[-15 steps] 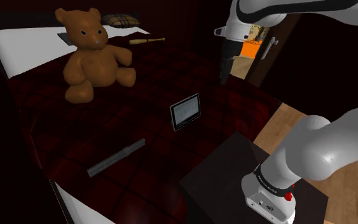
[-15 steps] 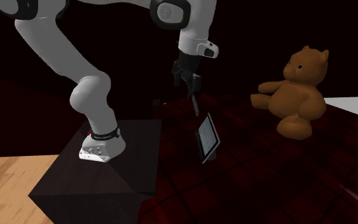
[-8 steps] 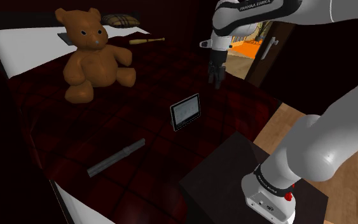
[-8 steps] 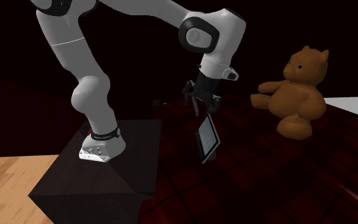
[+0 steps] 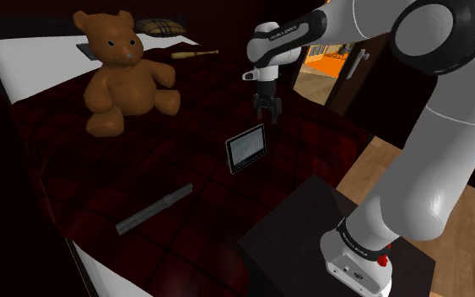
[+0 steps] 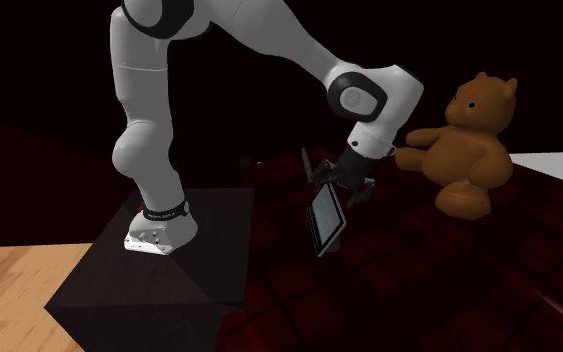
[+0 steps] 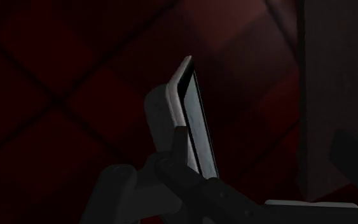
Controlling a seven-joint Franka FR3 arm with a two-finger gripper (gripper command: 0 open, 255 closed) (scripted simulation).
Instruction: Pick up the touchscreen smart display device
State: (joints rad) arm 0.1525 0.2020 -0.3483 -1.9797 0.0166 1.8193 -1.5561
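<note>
White lettering (image 5: pixel 283 32) on the dark band of the arm (image 5: pixel 446 143) near the wrist reads FRANKA EMIKA. A second line of print on the collar at the arm's foot is too small to read. The smart display (image 5: pixel 245 148) shows a pale grey screen with faint marks on it, none of them legible.

The display stands propped on its edge, tilted back, on a bed under a dark red checked blanket (image 5: pixel 100 169). It sits near the blanket's corner closest to the dark box stand (image 5: pixel 294 228). The black gripper (image 5: pixel 268 115) hangs just above and behind the display's top edge, pointing down. Its fingers are spread apart and clasp nothing. In the wrist view the display appears edge-on, a thin glass face on a rounded grey back, beside one finger (image 7: pixel 193 184) (the other finger is well off to the side).

A brown teddy bear (image 5: pixel 124 76) sits further up the bed, well apart from the display. Near it are a small wooden bat (image 5: pixel 195 55) and a plaid pillow (image 5: pixel 161 27). A grey rod (image 5: pixel 153 209) lies on the blanket toward the shoulder view's lower left. Behind the arm a door stands ajar, showing orange (image 5: pixel 328 61) beyond it.
</note>
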